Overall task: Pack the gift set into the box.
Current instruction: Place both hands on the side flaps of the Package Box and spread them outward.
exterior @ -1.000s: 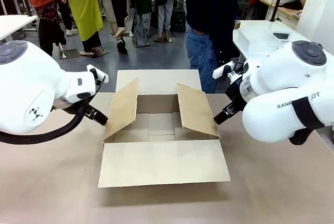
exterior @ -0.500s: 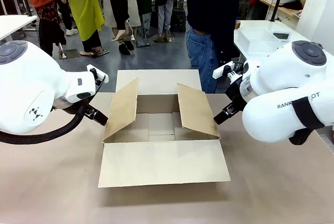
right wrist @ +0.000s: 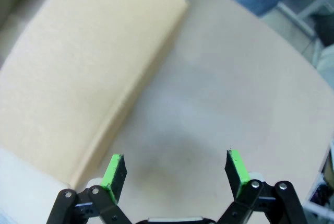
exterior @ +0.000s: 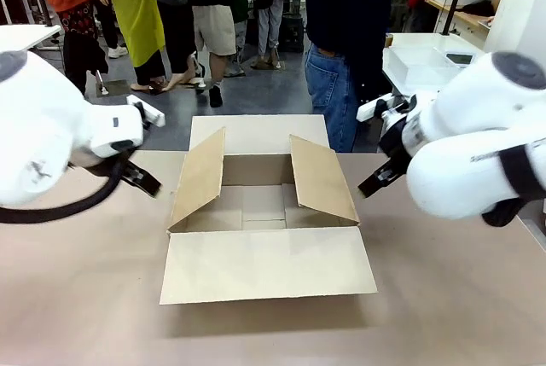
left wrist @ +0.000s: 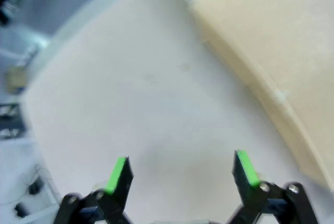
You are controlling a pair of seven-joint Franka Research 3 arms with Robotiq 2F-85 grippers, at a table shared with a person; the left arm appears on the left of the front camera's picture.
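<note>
Cardboard box [exterior: 269,268] sits centre frame, all four flaps open, interior bare: nothing packed yet, so the whole task remains. My left gripper [left wrist: 180,167], lower frame, fingers spread, empty, box at upper right. My right gripper [right wrist: 175,169]: likewise spread, empty.

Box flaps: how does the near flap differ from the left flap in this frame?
The near flap juts out, folded outward above the table; the left flap stands raised at a slant. The near flap runs along the long side of the box and is wider; the left flap sits on a short side and is narrower. Both are plain brown cardboard and open, leaving the inside of the box uncovered.
</note>
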